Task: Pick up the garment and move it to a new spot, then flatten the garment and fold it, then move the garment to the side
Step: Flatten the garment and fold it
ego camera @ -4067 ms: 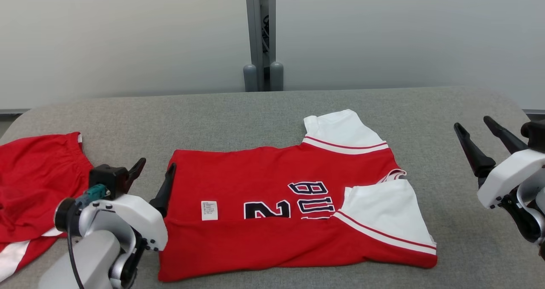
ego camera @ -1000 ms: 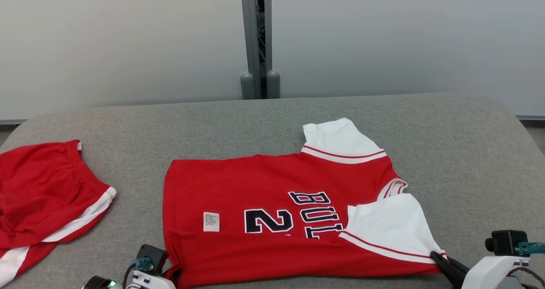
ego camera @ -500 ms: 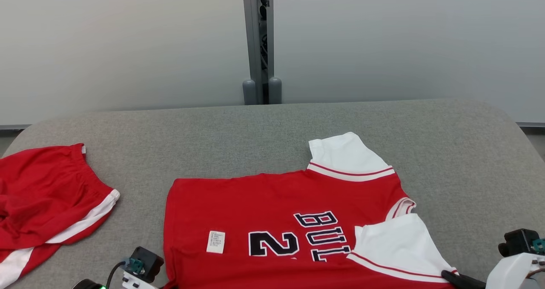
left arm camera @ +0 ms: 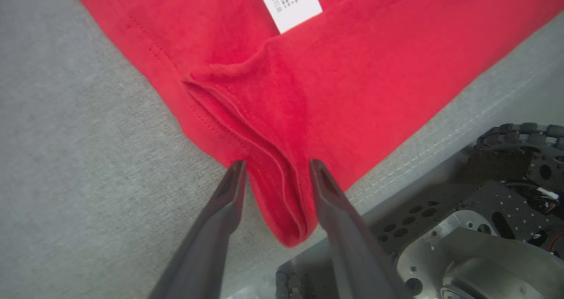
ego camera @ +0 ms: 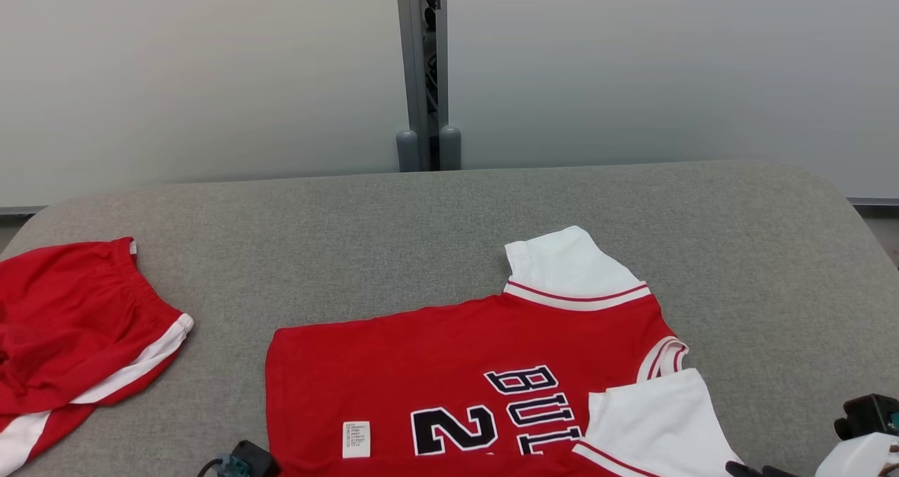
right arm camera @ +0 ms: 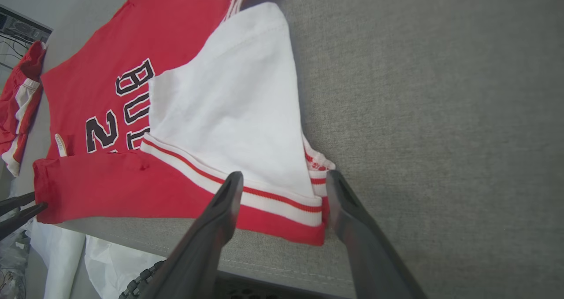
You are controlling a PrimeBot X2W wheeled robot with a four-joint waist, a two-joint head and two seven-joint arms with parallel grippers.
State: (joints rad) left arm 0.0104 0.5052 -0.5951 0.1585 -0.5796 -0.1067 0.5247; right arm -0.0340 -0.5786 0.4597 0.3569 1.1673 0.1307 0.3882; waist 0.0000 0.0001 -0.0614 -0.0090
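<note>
I see the jersey [ego camera: 456, 364] lying flat along the near edge of the table [ego camera: 351, 217], long axis left to right, collar and sleeves to my right. The left gripper [left arm camera: 276, 164] straddles its hem corner and the right gripper [right arm camera: 283, 175] its sleeve corner, both low with fingers parted, clamping nothing. Bare table lies beyond; shorts [ego camera: 63, 315] sit far left.

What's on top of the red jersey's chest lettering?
The white short sleeve with red-striped cuff, folded inward over the red jersey. It hides part of the lettering.

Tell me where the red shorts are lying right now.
In the head view the red shorts lie at the left edge of the table, apart from the red jersey at front centre.
</note>
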